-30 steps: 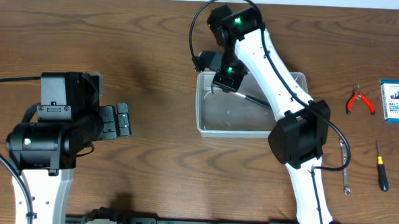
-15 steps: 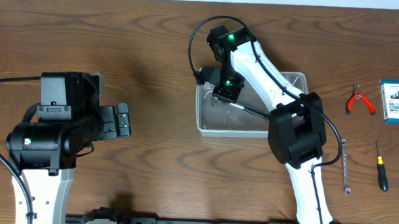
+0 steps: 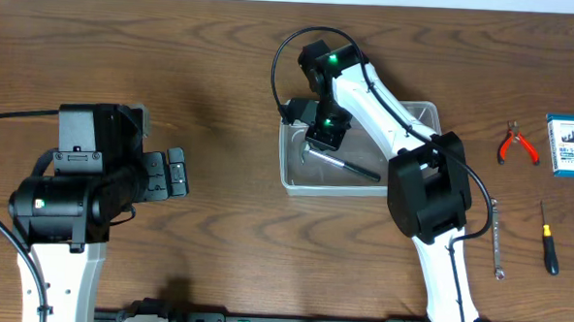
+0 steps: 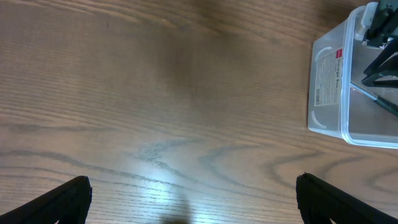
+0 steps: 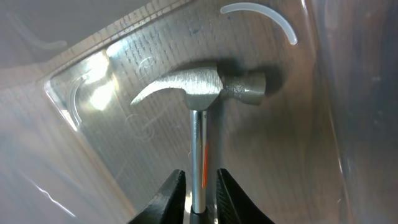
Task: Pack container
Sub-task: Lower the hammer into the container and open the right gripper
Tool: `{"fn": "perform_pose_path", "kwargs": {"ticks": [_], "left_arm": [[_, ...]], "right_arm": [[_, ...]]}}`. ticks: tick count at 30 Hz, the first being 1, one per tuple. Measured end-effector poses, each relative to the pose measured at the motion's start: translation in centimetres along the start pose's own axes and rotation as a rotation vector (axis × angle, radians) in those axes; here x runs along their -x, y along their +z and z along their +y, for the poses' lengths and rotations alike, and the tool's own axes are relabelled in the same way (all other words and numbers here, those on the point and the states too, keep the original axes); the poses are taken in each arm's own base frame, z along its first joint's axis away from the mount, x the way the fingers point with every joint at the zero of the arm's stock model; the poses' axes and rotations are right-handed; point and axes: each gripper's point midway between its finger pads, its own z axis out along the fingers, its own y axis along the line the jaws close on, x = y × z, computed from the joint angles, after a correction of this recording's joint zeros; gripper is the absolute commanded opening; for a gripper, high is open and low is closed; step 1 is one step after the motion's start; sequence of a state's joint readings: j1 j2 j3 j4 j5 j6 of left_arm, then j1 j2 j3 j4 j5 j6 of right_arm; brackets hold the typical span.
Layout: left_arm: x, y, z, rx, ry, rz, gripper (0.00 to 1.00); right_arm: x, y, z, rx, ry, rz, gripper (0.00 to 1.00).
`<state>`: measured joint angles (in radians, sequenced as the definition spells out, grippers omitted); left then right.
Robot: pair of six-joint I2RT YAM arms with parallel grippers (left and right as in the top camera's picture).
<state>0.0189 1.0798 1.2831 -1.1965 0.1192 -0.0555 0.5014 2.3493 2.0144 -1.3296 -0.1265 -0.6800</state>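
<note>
Overhead view: we see the clear container near the middle of the desk, with a hammer lying inside it. The right claw reaches into the container's left end. The right wrist view shows its fingers narrowly apart either side of the hammer's shaft, with slim gaps, so not clamped. The left claw sits well left of the container, jaws wide apart and empty. We judge one item packed. Red pliers, a blue box, a screwdriver and a slim metal tool lie right of the container, seemingly left to pack
</note>
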Motion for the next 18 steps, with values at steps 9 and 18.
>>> {"fn": "perform_pose_path", "kwargs": {"ticks": [9,18], "left_arm": [[0.0,0.0,0.0,0.000,0.000,0.001,0.98],[0.0,0.0,0.0,0.000,0.000,0.000,0.98]], "right_arm": [[0.4,-4.6,-0.5,-0.042,0.103,-0.021,0.55],[-2.7,-18.7,-3.8,-0.216,0.360,-0.286,0.99]]}}
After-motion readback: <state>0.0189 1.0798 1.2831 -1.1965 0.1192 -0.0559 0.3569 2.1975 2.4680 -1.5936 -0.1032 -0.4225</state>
